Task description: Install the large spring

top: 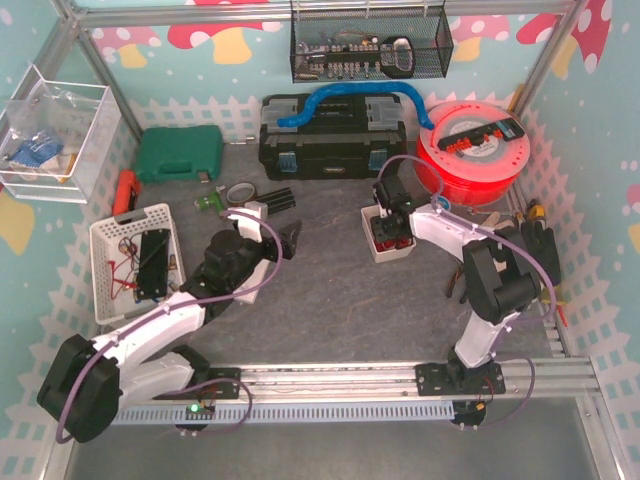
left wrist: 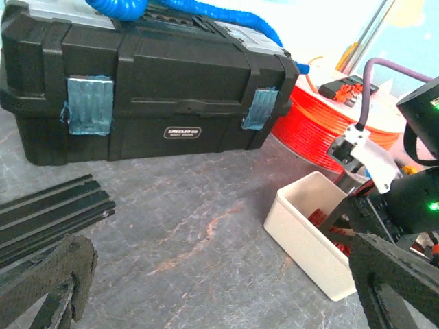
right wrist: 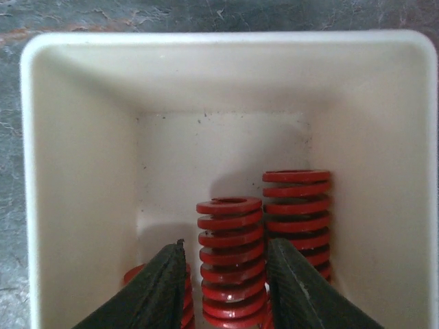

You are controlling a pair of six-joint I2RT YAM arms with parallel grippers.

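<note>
large spring [right wrist: 230,264] flanked by right hand [right wrist: 227,244]

A small dark badge [left wrist: 182,131] is sitting at the front centre of the black toolbox [left wrist: 158,75], carrying one line of white brand lettering that is blurring too much to read. On the red filament spool [top: 470,170] near the bench's far right corner, a black-and-red tool [top: 482,135] is lying on top.
</note>
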